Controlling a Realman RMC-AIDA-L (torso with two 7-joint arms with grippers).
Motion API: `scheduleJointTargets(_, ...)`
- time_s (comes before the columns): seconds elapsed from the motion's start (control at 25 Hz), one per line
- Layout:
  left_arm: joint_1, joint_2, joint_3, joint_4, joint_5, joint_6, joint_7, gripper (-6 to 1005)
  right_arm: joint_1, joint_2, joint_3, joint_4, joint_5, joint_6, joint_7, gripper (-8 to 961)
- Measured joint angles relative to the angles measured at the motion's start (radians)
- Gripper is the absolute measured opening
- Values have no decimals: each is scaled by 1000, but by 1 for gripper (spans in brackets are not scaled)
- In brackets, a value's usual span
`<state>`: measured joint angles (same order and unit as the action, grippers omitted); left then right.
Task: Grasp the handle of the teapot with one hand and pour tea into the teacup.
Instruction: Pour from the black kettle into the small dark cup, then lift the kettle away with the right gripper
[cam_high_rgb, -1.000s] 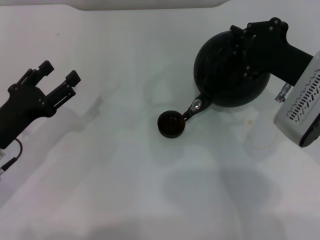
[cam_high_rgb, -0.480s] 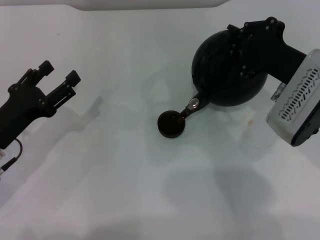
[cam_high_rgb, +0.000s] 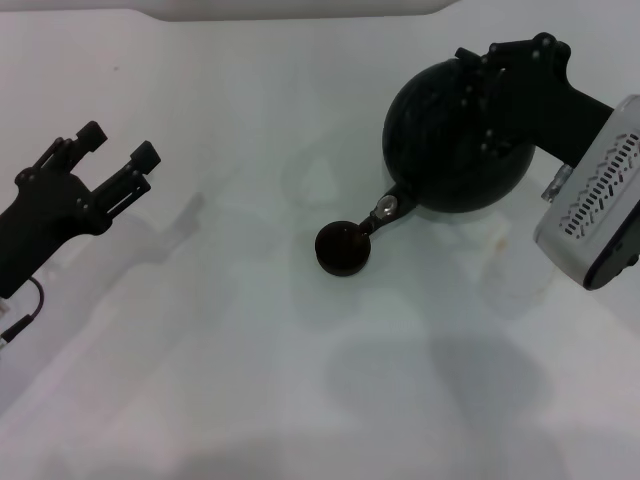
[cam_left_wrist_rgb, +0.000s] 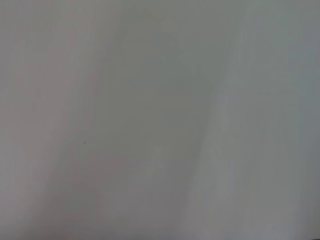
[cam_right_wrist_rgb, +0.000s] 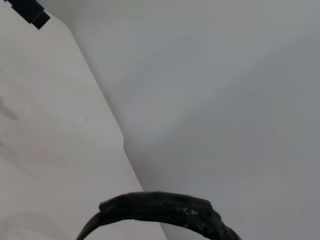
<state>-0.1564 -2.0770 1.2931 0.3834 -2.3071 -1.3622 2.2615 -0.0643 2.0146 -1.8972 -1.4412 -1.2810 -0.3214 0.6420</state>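
1. The teapot (cam_high_rgb: 452, 140) is held above the far right part of the white counter (cam_high_rgb: 250, 350) by the right pincer (cam_high_rgb: 510, 60), which sits over the pot's top where the handle (cam_right_wrist_rgb: 165, 207) arches. The handle is hidden by the arm in the head view, and only a dark ribbed arc of it is seen in the right wrist view.
2. The right pincer is judged to be closed on the handle, since the pot hangs tilted beneath it, though the fingers themselves are not clearly seen.
3. The pot is tipped so that its spout (cam_high_rgb: 385, 212), with the silvery ring, points down and toward the robot's left, toward the teacup (cam_high_rgb: 342, 247), with a thin dark stream running from it into the cup.
4. The teacup stands upright on the counter near the middle, and the spout tip is just beside its far-right edge; whether the two touch cannot be told.
5. The step in hand is judged to be the pour itself. It is done well if the tilt is increased slowly, the stream is kept over the cup's opening and not its rim, and the pot is not swung sideways.
6. Contact with the small cup is best avoided, as it looks light enough to be pushed away.
7. The left pincer (cam_high_rgb: 115, 150) is parked with its fingers apart over the left side of the counter, well apart from the cup.
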Motion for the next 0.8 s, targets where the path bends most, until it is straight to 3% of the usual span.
scheduleJointTargets(0.28,0,0,0,0,0,0,1,848,1,-1,35,19,59,-62,5,105)
scheduleJointTargets(0.52,-2,0,0,0,0,0,1,847,16,-9,251,145,210,-413,167,105)
scheduleJointTargets(0.56,-2,0,0,0,0,0,1,847,40,-6,327,211,211,-516,245,105)
scheduleJointTargets(0.8,-15,1,1,0,0,0,1,847,114,-8,496,397,211,-712,347,105)
